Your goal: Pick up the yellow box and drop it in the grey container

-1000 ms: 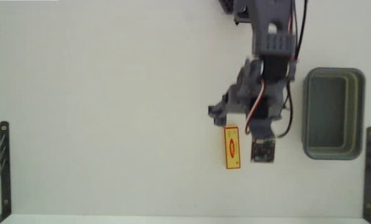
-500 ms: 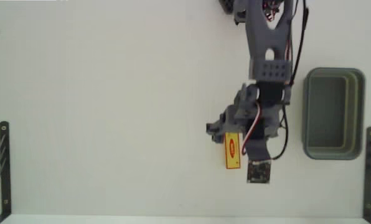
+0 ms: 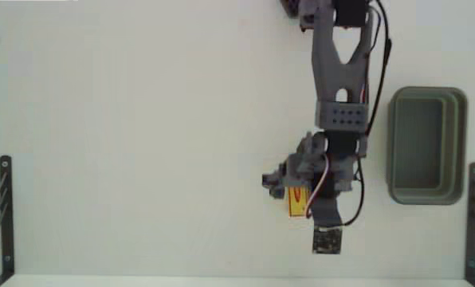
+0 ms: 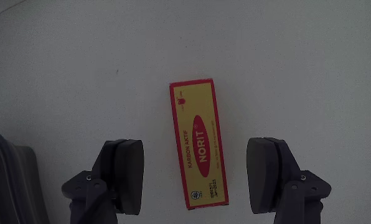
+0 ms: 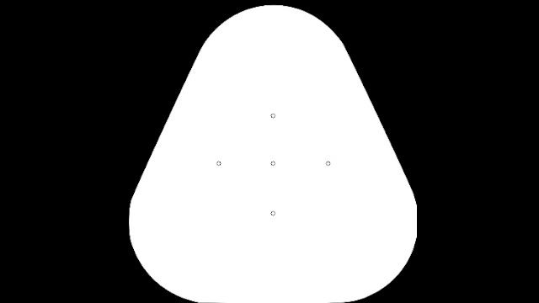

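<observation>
Yellow box [image 4: 200,142], red-bordered, labelled "NORIT" and "KARBON AKTIF", flat between spread jaws, untouched.

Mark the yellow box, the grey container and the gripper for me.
yellow box [image 4: 199,144], wrist view: on the red oval of its face.
grey container [image 3: 457,143], fixed view: on its right rim.
gripper [image 4: 195,177], wrist view: midway between the open fingertips.

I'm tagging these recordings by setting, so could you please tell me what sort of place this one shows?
Probably a hobby or lab bench set up for robot practice: a plain white table with metal brackets at its edges, a small arm whose open tool straddles the yellow box, and the grey container alongside.
</observation>
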`<state>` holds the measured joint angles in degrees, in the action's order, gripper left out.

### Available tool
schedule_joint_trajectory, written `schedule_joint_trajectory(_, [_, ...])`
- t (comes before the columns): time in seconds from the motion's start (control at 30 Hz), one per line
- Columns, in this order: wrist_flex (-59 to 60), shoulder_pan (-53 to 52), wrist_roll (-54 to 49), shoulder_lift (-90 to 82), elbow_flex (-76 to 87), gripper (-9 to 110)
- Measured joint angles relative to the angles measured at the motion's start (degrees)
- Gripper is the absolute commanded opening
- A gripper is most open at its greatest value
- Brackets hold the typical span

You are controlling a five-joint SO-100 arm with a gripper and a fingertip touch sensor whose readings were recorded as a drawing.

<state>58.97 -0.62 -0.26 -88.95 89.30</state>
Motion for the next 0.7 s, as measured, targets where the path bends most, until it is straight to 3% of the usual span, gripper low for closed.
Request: schedule_joint_trajectory(0.7, [-4.04,0.09,0.0,0.09,1.85,110])
